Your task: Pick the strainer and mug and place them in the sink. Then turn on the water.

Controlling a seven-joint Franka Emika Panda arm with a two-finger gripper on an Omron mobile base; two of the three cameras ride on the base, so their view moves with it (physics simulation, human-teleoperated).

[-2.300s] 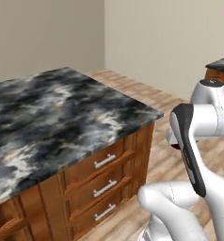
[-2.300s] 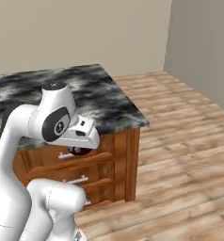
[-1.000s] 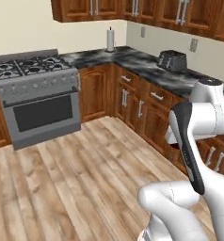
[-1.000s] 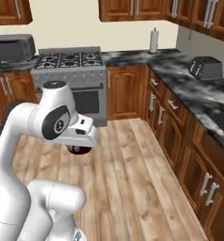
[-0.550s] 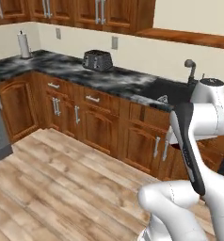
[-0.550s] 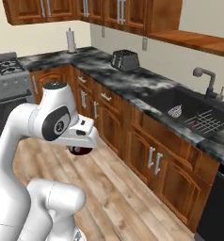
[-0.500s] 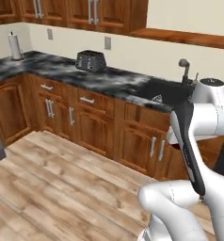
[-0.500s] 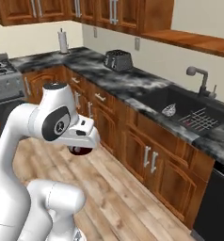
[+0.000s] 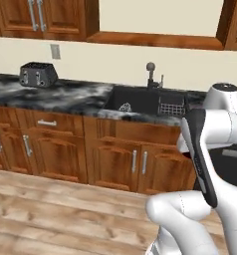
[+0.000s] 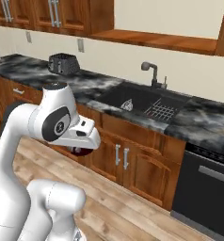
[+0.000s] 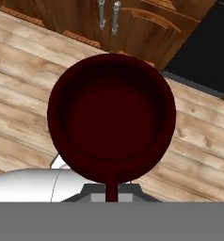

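My gripper (image 11: 111,192) is shut on the dark maroon mug (image 11: 111,117) by its thin handle, above the wooden floor. From the right base view the mug (image 10: 82,151) hangs under the white hand, in front of the cabinets. The black sink (image 10: 117,96) is set in the dark marbled counter ahead. Inside it lies the silvery mesh strainer (image 10: 128,105), left of the ribbed wire rack (image 10: 160,111). The left base view has the strainer (image 9: 124,106) in the sink (image 9: 136,94) as well. A dark faucet (image 10: 154,73) stands behind the basin; water is out of view.
A dark toaster (image 10: 63,63) sits on the counter left of the sink. Wooden cabinet doors (image 9: 133,162) run below the counter. A black dishwasher (image 10: 205,190) stands to the right. Wall cabinets (image 9: 38,17) hang above at the left. Plank floor lies between me and the cabinets.
The whole picture has swung as the base turned from the stove and along the counter; the sink is now in front. The mug stays in my shut gripper.
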